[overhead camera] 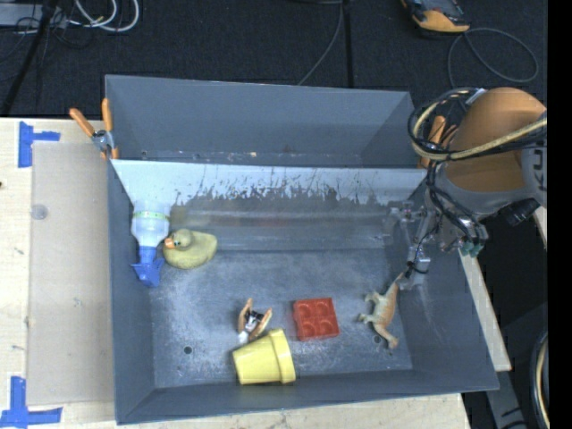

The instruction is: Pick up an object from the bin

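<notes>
**Reaching in from the right:** We look down into a grey metal bin (268, 132), where the arm under its orange cover (492, 141) has its pincer (416, 264) hanging low over the right side of the floor. The likeliest prize, we judge, is a tan toy animal (382, 315). It lies just below and to the left of the pincer in our view, nearer the front wall.

The animal's long axis runs on a slant, from the legs at the lower end up through a thin neck or tail. That thin end points at the pincer's tip and seems to meet it. We cannot say whether the two touch, nor whether the pincer is released or clenched, because its tip is a dark tangle against the grey. Any coming move, in our judgement, turns on that slant, and a grip across the thin upper end would call for a short drop down and left.

Well apart to the left lie a red studded block (315, 318) and a small brown-and-white figure (253, 319) just beside a yellow cup (264, 358) on its side. By the left wall, a yellow duck (189, 249) sits just beside a blue-capped bottle (150, 226).
</notes>
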### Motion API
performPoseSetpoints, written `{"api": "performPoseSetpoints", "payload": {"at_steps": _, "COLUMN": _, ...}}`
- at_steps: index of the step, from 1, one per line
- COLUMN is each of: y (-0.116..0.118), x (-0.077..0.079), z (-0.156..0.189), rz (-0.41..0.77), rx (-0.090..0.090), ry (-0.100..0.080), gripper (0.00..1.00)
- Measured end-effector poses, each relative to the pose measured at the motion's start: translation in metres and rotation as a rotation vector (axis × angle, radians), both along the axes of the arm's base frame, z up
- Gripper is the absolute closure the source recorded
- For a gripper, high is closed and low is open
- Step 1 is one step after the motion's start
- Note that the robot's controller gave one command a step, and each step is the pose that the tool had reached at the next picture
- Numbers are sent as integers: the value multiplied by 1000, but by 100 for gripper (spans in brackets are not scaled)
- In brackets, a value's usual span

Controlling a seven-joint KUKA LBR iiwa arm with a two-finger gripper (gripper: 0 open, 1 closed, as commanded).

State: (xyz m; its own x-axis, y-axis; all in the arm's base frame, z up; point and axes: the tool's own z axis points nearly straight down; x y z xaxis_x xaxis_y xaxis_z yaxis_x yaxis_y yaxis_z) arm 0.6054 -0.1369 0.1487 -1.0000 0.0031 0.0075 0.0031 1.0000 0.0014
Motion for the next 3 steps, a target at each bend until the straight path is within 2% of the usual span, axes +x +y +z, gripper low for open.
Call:
{"api": "performPoseSetpoints", "payload": {"at_steps": 1, "y": 1, "x": 2, "z": 5, "rz": 3, "rx": -1, "ry": -7, "gripper": 0}}
{"api": "performPoseSetpoints", "payload": {"at_steps": 2, "y": -3, "x": -17, "z": -29, "rz": 240, "rx": 0, "ry": -11, "gripper": 0}}
{"api": "performPoseSetpoints", "payload": {"at_steps": 3, "y": 4, "x": -32, "z": -47, "rz": 485, "rx": 5, "ry": 0, "gripper": 0}}
